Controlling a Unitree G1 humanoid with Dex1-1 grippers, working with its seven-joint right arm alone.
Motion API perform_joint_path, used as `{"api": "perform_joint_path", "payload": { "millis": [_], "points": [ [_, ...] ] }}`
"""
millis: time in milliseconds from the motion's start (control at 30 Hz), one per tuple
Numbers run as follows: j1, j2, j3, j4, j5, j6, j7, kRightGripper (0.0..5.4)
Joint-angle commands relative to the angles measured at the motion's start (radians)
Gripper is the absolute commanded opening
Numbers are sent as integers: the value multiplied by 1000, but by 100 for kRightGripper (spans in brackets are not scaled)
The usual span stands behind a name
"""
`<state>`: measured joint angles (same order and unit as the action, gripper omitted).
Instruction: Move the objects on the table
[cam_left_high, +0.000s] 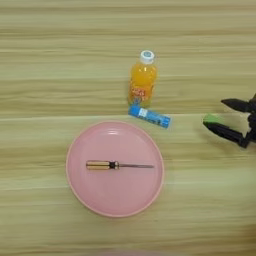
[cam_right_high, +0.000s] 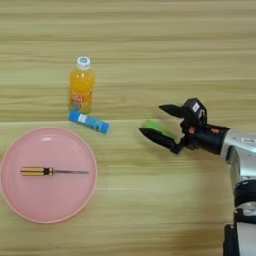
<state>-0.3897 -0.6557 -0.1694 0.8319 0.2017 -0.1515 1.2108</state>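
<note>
On the pink plate (cam_left_high: 80, 195) at about 7 o'clock of the table (cam_left_high: 50, 60) you already have the screwdriver (cam_left_high: 115, 165) lying flat, handle toward 9 o'clock, thin metal shaft toward 3; if the plate is the drop spot, I'd judge that one done, though the task names no goal; three objects are off the plate; orange-drink bottle (cam_left_high: 143, 80) stands upright at 12 o'clock of the plate, white cap, smooth clear plastic, printed label; blue tube (cam_left_high: 149, 116) lies flat just at the bottle's foot, touching or nearly so, can't tell which, stick-shaped, glossy, white label; green bar (cam_right_high: 157, 126) sits at 3 o'clock of the plate, well apart from it, small, flat and bright; your right gripper (cam_right_high: 158, 122) has its two black tapered fingers spread apart either side of the bar, not closed on it, and whether either finger touches it can't be told; silver forearm enters from 3 o'clock; plate looks like round matte plastic with a shallow raised rim; table is light wood, horizontal grain stripes; likely the bar is the piece in hand now, with bottle and tube left.
</note>
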Motion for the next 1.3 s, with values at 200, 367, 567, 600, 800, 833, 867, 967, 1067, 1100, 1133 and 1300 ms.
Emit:
{"api": "perform_joint_path", "payload": {
  "millis": [200, 367, 567, 600, 800, 833, 867, 967, 1067, 1100, 1133, 1300],
  "points": [
    [-113, -56, 1, 118, -54, -70, -59, 538],
    [-129, -58, 11, 183, -83, -90, -83, 538],
    [-145, -53, 24, 234, -114, -102, -102, 538],
    [-146, -53, 25, 239, -116, -102, -104, 538],
    [-151, -51, 42, 273, -148, -113, -128, 490],
    [-151, -50, 41, 275, -148, -114, -128, 485],
    [-152, -50, 41, 277, -148, -115, -127, 469],
    [-153, -48, 42, 280, -147, -120, -126, 437],
    [-155, -44, 41, 281, -144, -123, -122, 414],
    [-156, -43, 41, 281, -143, -123, -121, 409],
    [-156, -43, 41, 281, -144, -124, -121, 389],
    [-156, -41, 42, 279, -143, -127, -120, 332]
  ]
}}
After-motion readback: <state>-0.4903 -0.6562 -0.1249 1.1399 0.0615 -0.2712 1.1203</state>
